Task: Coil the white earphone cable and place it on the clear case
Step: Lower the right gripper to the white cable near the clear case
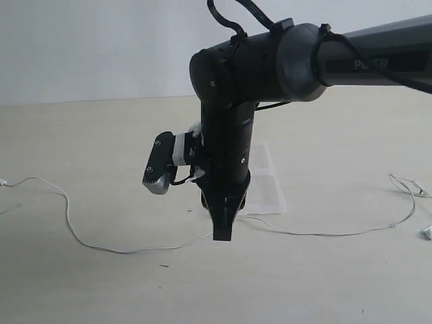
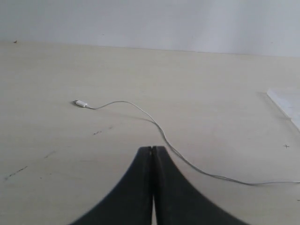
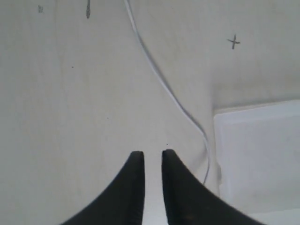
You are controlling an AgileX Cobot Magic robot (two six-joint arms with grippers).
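Note:
The white earphone cable (image 1: 135,250) lies stretched out across the table, from its plug end at the far left to the earbuds (image 1: 426,233) at the far right. The clear case (image 1: 267,179) lies flat mid-table, partly hidden behind my right arm. My right gripper (image 1: 223,235) points down just above the cable, at the case's near left corner. In the right wrist view that gripper (image 3: 152,153) stands slightly open and empty, with the cable (image 3: 159,77) and case (image 3: 258,154) beside it. My left gripper (image 2: 153,149) is shut on nothing, well above the table; the cable's plug (image 2: 80,103) lies beyond it.
The right arm's black elbow (image 1: 250,61) fills the upper middle of the exterior view, with its wrist camera (image 1: 160,164) jutting left. A small pencilled cross (image 3: 234,42) marks the table near the case. A corner of the case (image 2: 288,101) shows in the left wrist view.

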